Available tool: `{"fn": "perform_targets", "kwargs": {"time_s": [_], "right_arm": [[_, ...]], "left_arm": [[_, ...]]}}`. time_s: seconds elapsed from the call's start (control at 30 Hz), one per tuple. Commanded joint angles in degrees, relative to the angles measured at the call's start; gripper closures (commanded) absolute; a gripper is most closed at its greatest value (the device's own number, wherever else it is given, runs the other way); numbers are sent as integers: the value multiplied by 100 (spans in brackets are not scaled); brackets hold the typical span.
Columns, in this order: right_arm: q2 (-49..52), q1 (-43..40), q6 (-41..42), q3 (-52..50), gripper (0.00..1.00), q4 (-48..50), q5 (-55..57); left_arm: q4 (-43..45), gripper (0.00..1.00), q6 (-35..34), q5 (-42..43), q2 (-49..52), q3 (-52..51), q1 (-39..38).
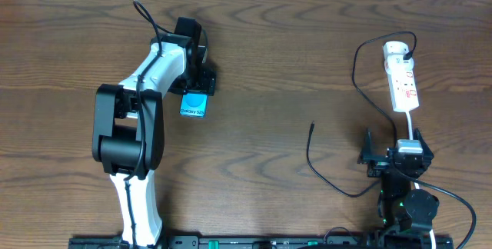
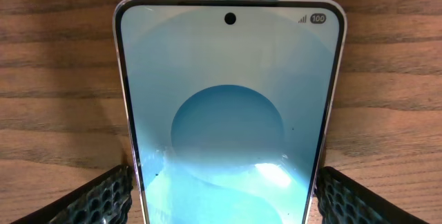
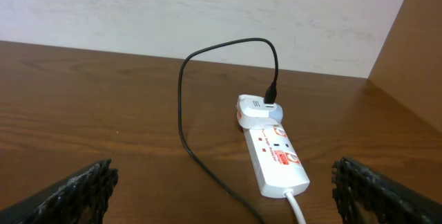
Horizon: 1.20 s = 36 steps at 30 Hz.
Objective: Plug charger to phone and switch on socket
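Phone (image 2: 228, 99), upper left: left gripper (image 1: 194, 87) straddles its edges, clamping unconfirmed; advise a centred hold. Right gripper (image 3: 228, 189), lower right: spread, empty. Charger tip (image 1: 312, 124), centre, well apart. Socket (image 1: 401, 80), upper right.

The phone (image 1: 194, 106) lies flat and face up on the left part of the wooden tabletop, its teal-and-white screen lit, reading "Galaxy S25" and showing 100 in one corner. The socket (image 1: 403, 78), a narrow white strip with red marks, lies far off on the right, its rounded end away from the robot and its white cord leaving the near end. The charger (image 1: 355, 72), a thin black cable, rises from a white adapter at that rounded end and loops left and back, its small plug tip (image 1: 312, 125) lying free on the wood, well apart from the phone.
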Motion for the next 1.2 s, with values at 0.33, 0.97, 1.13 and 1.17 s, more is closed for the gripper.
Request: {"fn": "perform_targets", "kwargs": {"time_s": [0.33, 0.97, 1.13, 1.17], "right_arm": [[-15, 83, -61, -4, 1, -22, -55], [-15, 83, -61, -4, 1, -20, -55], [-15, 83, -61, -4, 1, -20, -55], [-15, 81, -61, -4, 1, -20, -55]], "left_arm": [[-52, 14, 98, -35, 81, -44, 24], [-81, 14, 98, -356, 81, -44, 24], [-76, 14, 98, -356, 81, -44, 22], [-76, 15, 98, -356, 81, -44, 22]]}}
